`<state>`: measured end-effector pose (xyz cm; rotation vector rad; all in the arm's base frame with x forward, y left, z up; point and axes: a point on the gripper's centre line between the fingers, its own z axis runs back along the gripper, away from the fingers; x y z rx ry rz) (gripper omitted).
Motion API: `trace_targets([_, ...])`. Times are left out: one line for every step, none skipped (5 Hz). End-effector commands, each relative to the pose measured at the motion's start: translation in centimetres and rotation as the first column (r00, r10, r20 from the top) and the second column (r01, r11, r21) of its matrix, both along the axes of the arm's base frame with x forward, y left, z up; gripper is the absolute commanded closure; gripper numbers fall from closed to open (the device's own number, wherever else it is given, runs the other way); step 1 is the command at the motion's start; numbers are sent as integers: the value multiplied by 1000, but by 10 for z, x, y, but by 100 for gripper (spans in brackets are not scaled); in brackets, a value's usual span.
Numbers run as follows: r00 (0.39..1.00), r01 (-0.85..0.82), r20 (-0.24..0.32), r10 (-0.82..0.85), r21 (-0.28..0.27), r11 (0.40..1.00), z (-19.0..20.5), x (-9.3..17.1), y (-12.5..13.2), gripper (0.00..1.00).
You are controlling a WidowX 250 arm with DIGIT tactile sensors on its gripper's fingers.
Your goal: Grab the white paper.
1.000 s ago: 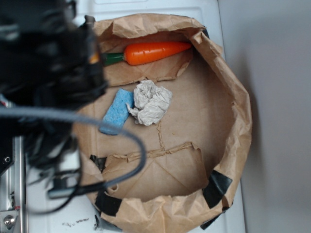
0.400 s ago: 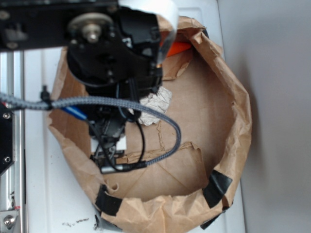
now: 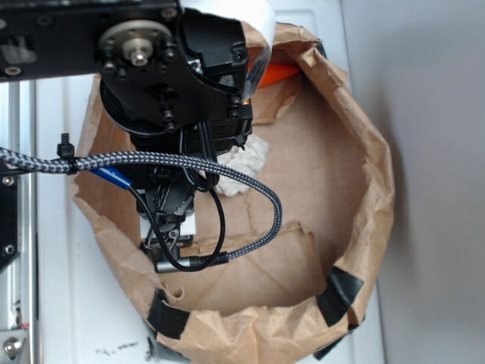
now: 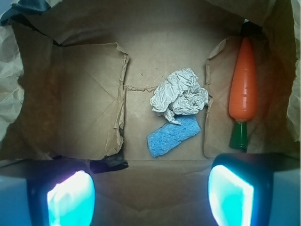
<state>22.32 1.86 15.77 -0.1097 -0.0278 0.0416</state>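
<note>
The white paper [image 4: 180, 95] is a crumpled greyish wad lying on the floor of the brown paper bag [image 4: 84, 94], touching the blue sponge [image 4: 173, 135] just below it. My gripper [image 4: 151, 200] is open, its two glowing cyan pads [image 4: 231, 195] wide apart at the bottom of the wrist view with nothing between them, well short of the wad. In the exterior view the arm [image 3: 174, 83] hangs over the bag's left half and hides part of the white paper [image 3: 246, 163]; its right side shows.
An orange toy carrot [image 4: 243, 89] with a green stem lies along the bag's right wall in the wrist view. The bag's crumpled walls [image 3: 371, 189] stand all around, with black tape [image 3: 345, 292] at the near corners. A braided cable [image 3: 227, 186] loops beneath the arm.
The arm swung from the left edge to above the bag's left half, covering the sponge and part of the paper. In the last half second it barely shifted.
</note>
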Motion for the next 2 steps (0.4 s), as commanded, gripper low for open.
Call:
trace_targets([999, -16, 51, 16, 3, 1000, -6, 7, -2, 0])
trace_targets([991, -48, 123, 45, 22, 999, -37, 14, -7, 0])
